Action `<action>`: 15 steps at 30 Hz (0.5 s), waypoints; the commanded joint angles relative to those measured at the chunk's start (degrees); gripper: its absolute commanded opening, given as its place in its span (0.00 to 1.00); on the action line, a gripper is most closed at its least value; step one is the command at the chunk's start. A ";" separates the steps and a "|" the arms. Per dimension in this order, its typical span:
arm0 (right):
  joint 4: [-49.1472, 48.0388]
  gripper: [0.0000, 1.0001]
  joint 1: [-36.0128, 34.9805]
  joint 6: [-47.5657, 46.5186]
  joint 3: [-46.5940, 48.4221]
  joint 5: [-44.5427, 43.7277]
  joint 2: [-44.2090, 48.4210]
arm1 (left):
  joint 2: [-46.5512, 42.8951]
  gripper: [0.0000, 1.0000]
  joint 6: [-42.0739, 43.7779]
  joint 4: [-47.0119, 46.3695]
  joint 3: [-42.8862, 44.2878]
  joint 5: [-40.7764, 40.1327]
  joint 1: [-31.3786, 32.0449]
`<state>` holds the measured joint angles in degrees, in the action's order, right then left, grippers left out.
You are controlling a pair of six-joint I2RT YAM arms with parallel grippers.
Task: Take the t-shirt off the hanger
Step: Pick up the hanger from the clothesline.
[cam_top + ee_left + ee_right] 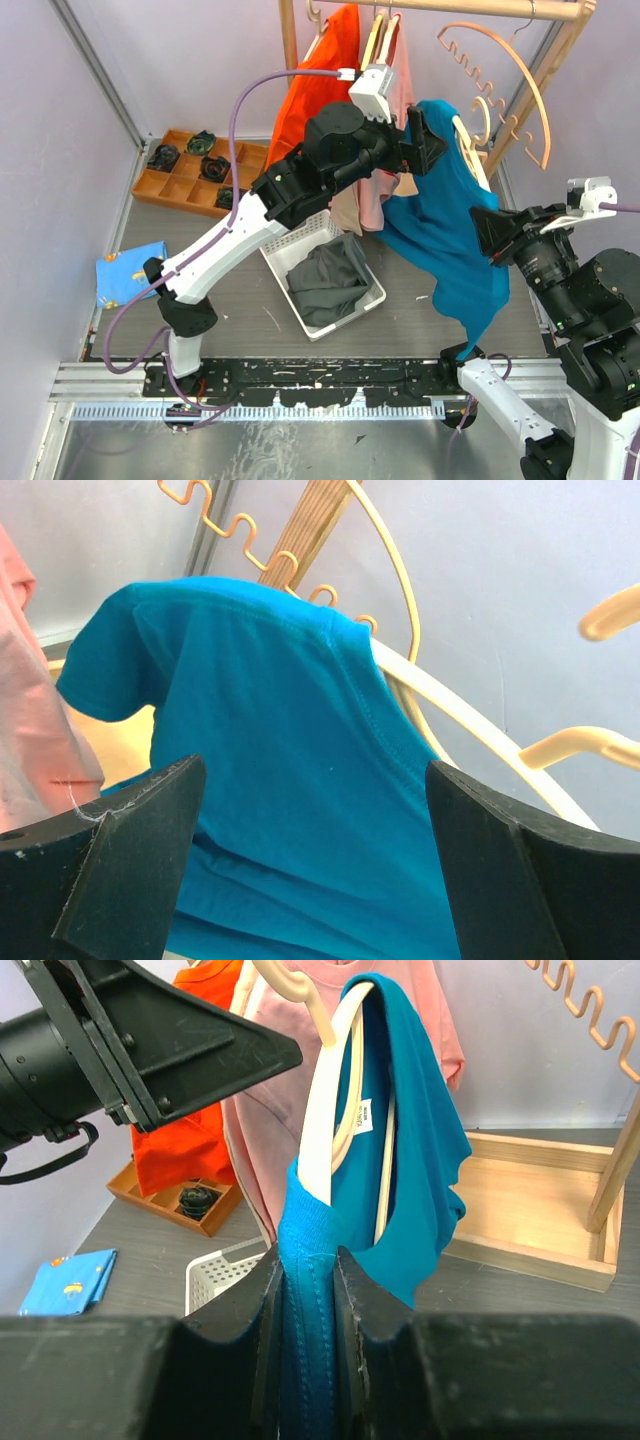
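Inside the clamped right pincer [308, 1265] hangs the teal t-shirt [412, 1160], the left pincer [315, 780] gaping at its shoulder

Pink shirt [378, 205] and orange shirt [320, 80] crowd the teal t-shirt [450, 250] on its left; the wooden rack post [552, 70] and spare hangers [537, 100] hem its right. Bare tabletop [405, 305] lies open between it and the white basket [290, 250].

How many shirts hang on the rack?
2: orange shirt left, pink shirt middle; teal shirt right, off the rack, in the right pincer. The left arm may hide more.
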<state>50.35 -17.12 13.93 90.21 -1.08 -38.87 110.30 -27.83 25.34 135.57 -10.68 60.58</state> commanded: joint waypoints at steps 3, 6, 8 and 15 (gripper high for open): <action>-3.64 0.01 0.55 0.48 0.99 1.91 0.81 | 1.38 0.98 -1.69 -3.28 3.20 -0.26 0.27; -3.59 0.01 0.75 0.48 1.22 2.33 0.77 | 2.11 0.99 -1.94 -3.28 3.73 -0.23 0.25; -3.55 0.01 0.78 0.48 1.43 2.63 0.64 | 2.56 1.00 -2.06 -3.28 4.19 -0.04 0.30; -3.59 0.01 1.16 0.54 2.39 3.43 0.16 | 3.70 0.93 -2.06 -2.67 5.10 0.03 0.42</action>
<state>51.55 -16.36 13.91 90.24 1.02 -38.87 113.12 -29.50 24.10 138.61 -10.63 60.66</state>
